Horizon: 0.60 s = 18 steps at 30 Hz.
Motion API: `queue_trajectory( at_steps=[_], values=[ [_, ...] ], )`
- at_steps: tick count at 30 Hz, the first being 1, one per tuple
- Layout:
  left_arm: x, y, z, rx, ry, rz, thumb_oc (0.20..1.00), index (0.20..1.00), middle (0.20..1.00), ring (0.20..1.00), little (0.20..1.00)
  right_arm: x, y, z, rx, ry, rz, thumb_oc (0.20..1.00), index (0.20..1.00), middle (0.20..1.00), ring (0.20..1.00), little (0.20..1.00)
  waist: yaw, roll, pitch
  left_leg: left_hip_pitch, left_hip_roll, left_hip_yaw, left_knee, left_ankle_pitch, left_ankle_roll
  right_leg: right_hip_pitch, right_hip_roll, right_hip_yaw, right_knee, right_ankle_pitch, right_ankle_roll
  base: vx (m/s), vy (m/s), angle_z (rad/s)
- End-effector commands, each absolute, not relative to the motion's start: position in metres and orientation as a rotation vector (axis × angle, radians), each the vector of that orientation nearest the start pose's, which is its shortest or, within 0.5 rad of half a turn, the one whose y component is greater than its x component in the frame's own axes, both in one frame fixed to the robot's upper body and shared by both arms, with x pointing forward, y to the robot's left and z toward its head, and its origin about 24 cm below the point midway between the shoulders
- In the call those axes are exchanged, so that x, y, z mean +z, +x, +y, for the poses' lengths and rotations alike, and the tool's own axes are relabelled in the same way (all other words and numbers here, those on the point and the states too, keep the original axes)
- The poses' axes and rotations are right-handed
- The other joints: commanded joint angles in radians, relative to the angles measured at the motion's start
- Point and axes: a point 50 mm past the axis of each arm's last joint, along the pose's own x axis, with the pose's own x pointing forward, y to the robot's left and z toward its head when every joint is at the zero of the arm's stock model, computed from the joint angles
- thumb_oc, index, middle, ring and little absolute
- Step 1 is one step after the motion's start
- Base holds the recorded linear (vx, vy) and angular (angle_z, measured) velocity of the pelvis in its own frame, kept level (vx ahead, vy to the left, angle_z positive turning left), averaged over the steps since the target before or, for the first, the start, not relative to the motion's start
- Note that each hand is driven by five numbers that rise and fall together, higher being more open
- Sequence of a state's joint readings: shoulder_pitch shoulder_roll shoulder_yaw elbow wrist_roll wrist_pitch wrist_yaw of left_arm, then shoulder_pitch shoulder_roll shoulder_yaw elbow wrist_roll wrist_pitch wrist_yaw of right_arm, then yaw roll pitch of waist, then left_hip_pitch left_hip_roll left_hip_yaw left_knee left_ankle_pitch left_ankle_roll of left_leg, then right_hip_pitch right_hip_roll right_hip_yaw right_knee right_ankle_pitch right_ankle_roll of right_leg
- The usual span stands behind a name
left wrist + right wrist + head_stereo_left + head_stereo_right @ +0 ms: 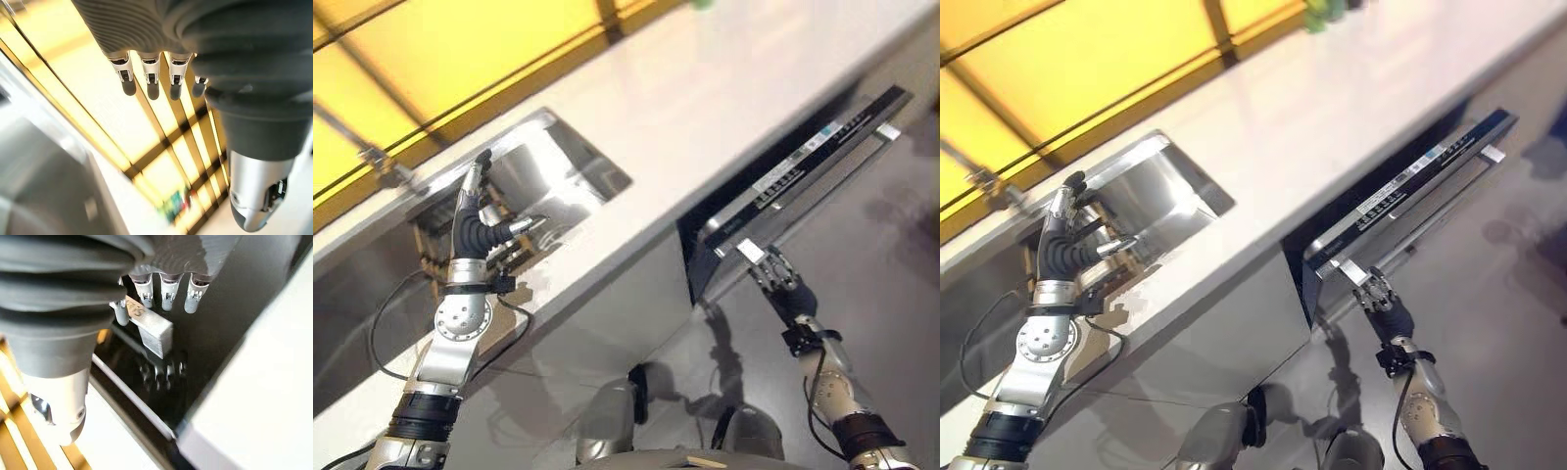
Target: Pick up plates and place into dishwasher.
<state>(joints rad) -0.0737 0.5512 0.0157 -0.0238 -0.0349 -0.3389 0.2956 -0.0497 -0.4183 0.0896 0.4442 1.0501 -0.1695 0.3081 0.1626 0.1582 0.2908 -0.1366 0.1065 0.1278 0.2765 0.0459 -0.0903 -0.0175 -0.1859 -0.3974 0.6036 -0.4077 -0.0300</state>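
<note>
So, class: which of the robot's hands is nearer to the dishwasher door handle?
The right. The right hand is at the near end of the dishwasher door handle, fingers at the bar. The left hand is up over the sink, well away.

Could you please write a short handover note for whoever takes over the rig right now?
Left hand: raised over the sink, fingers straight, holding nothing.
Right hand: at the near end of the dishwasher door handle, fingers against the bar; whether they grip it is not clear.
Dishwasher door is ajar, tilted partly out from under the countertop.
I can make out no plates; what the sink holds cannot be told.
Left: open the door fully, fetch the plates, load them.
</note>
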Motion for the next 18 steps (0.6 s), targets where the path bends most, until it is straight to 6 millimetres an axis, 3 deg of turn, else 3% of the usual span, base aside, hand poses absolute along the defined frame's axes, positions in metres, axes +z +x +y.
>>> queue_trajectory(
  at_steps=[1,7,18],
  values=[
    [0.151,0.245,0.261,0.198,0.502,-0.557,1.000,1.000,1.000,1.000,1.000,0.082,0.293,-0.198,0.347,0.621,-0.345,1.000,1.000,1.000,1.000,1.000,0.029,-0.096,-0.101,-0.083,-0.027,0.000,0.087,-0.111,0.035,0.135,0.009,0.007,-0.161,0.105,0.004,0.00,-0.113,0.69],
    [0.155,0.244,0.261,0.150,0.507,-0.573,1.000,1.000,1.000,1.000,1.000,0.075,0.293,-0.188,0.314,0.638,-0.334,1.000,1.000,1.000,1.000,1.000,0.057,-0.110,-0.114,-0.078,-0.046,-0.030,0.073,-0.095,0.029,0.160,0.029,-0.008,-0.188,0.116,0.008,-0.06,-0.074,0.26],
    [0.154,0.246,0.251,0.146,0.463,-0.602,1.000,1.000,1.000,1.000,1.000,0.051,0.269,-0.184,0.278,0.599,-0.233,1.000,1.000,1.000,1.000,1.000,-0.022,-0.093,-0.123,-0.065,-0.001,0.023,-0.001,0.016,0.003,0.163,0.090,0.050,-0.268,0.145,0.003,-0.15,-0.013,-0.09]
  ],
)
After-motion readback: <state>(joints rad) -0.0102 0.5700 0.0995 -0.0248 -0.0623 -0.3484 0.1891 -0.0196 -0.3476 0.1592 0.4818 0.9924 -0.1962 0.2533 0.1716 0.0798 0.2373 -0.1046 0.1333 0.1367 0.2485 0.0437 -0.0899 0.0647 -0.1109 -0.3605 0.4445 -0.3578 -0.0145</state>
